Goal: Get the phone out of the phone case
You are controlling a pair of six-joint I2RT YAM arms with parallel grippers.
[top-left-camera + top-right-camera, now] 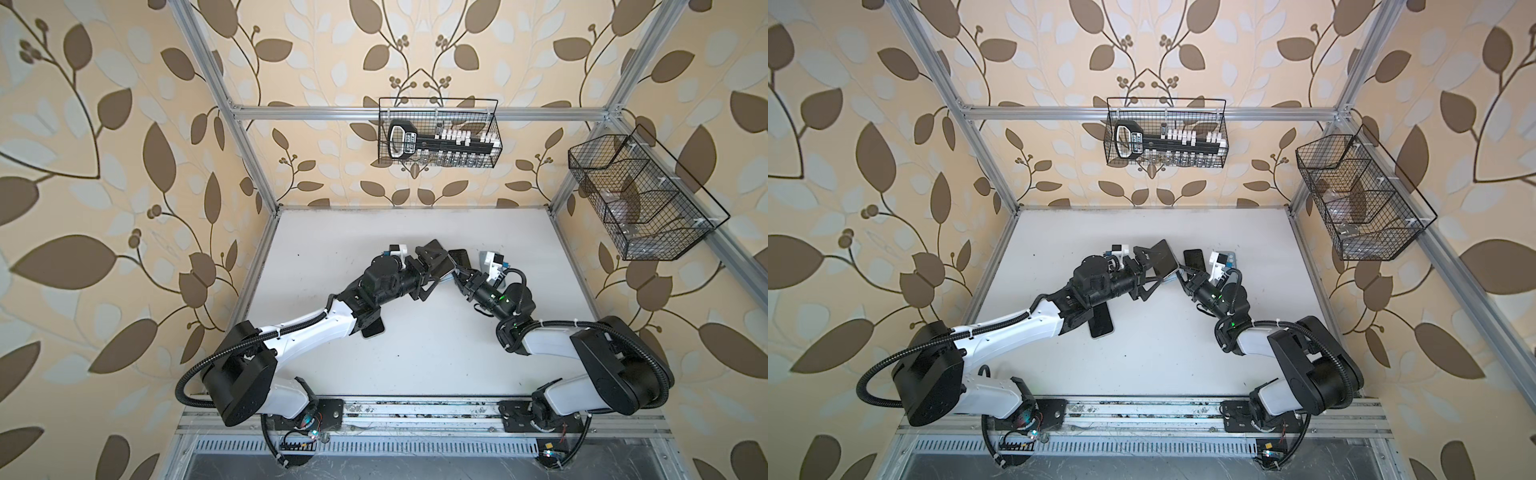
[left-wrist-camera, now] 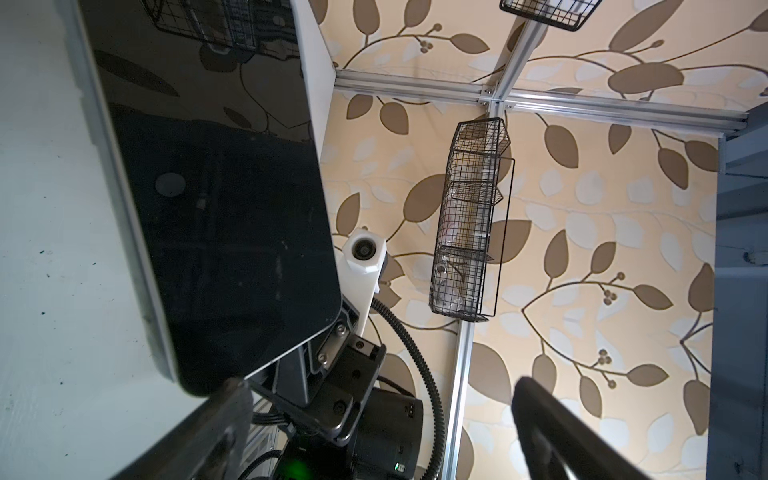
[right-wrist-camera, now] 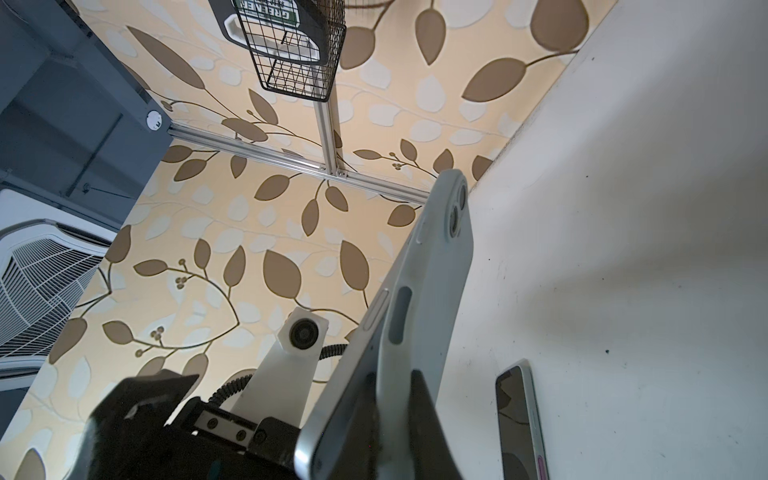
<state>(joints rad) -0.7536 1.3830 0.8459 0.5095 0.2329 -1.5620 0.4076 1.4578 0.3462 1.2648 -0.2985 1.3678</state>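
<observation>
Over the white table [image 1: 415, 361], in both top views, the left arm [image 1: 1017, 328] half-hides a spare phone [image 1: 1100, 324]; leaf wallpaper [image 1: 124, 208] all round. Left wrist: the raised phone's [image 2: 216, 216] dark screen crowds the left claw [image 2: 382, 411], spread wide, gripping nothing. Right wrist: the right claw [image 3: 390, 399] clamps the pale case [image 3: 436, 286], gaping off the phone.

A black wire basket [image 1: 490, 120] hangs from the back rail [image 1: 311, 111] and holds a large black key-shaped object [image 1: 415, 143]. A second, compartmented wire basket [image 1: 648, 245] hangs on the right, above the white counter [image 1: 332, 249].
</observation>
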